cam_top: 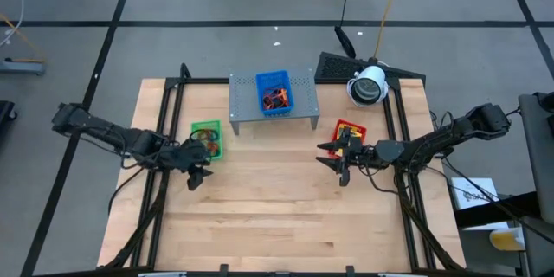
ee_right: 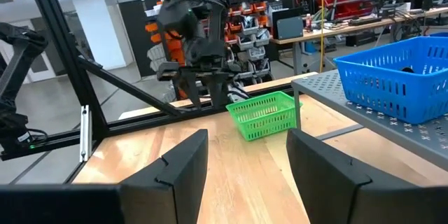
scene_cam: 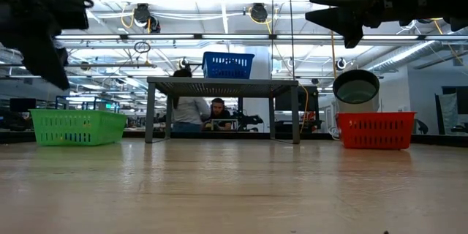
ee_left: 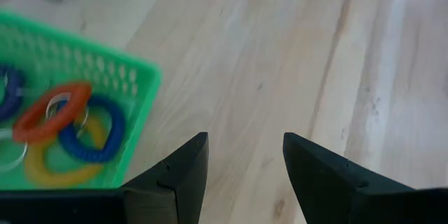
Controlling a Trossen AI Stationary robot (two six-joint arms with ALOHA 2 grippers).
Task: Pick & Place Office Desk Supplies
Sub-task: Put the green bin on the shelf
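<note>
The left gripper (cam_top: 197,173) is held spread and empty just beside the green tray (cam_top: 208,139). Coloured rings (ee_left: 66,129), orange, blue and yellow, are shown inside that tray most clearly by the left wrist view. The right gripper (cam_top: 339,157), also spread, is held farther along the table from the green tray, perhaps over the red tray (cam_top: 350,130).
</note>
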